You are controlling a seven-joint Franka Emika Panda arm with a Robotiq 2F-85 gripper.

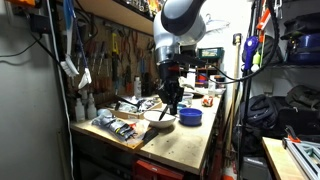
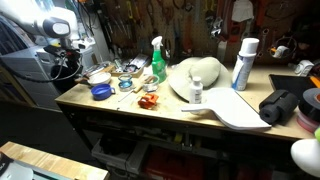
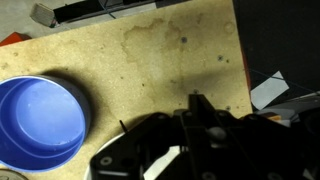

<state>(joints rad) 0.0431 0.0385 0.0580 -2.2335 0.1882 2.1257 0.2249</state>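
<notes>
My gripper (image 1: 171, 103) hangs over the workbench (image 1: 190, 140), above a white bowl (image 1: 160, 118), beside a blue bowl (image 1: 190, 116). In the wrist view the dark fingers (image 3: 195, 105) are nearly closed over the white bowl, with the blue bowl (image 3: 38, 122) at the lower left. I cannot make out whether anything is held between them. In an exterior view the gripper (image 2: 74, 64) is at the bench's far left, above the white bowl (image 2: 98, 76), beside the blue bowl (image 2: 100, 91).
A green spray bottle (image 2: 158, 62), a white cap (image 2: 195, 78), a small white bottle (image 2: 196, 93), a tall spray can (image 2: 243, 65) and an orange object (image 2: 148, 101) stand on the bench. Tubes and clutter (image 1: 118, 127) lie on a board. Tools hang on the back wall.
</notes>
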